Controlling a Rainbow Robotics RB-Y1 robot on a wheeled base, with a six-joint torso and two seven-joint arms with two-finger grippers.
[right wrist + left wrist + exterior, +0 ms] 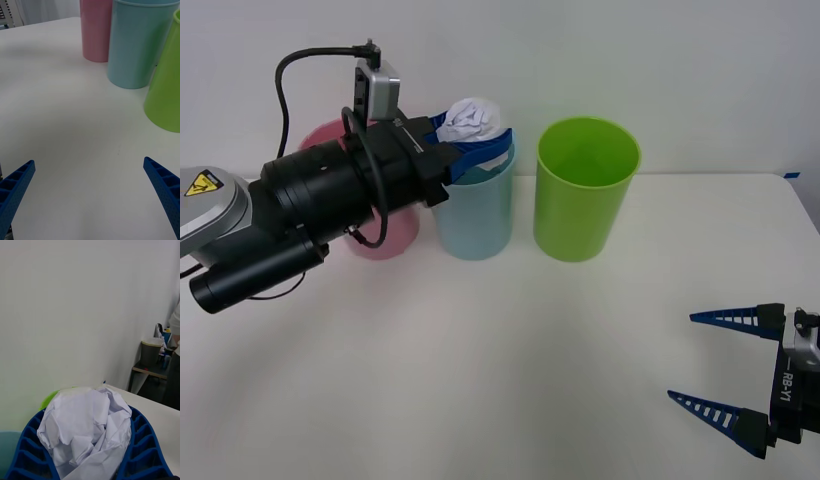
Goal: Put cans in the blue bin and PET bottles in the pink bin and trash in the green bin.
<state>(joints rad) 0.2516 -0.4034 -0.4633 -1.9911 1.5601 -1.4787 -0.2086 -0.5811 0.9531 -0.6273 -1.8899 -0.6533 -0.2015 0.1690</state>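
Observation:
My left gripper (477, 140) is shut on the trash (471, 119), a crumpled white paper ball, held above the rim of the blue bin (477, 215). In the left wrist view the trash (88, 427) fills the space between the blue fingers (144, 446), with a sliver of the green bin (50, 399) behind it. The pink bin (385, 238) stands left of the blue one, mostly hidden by the left arm. The green bin (585, 200) stands right of the blue bin. My right gripper (725, 365) rests open at the table's front right. The right wrist view shows the pink bin (95, 30), blue bin (137, 41) and green bin (167, 86).
The white table (500, 370) spreads wide in front of the three bins. Its right edge lies near a blue tape mark (792, 174). A white wall rises behind the bins.

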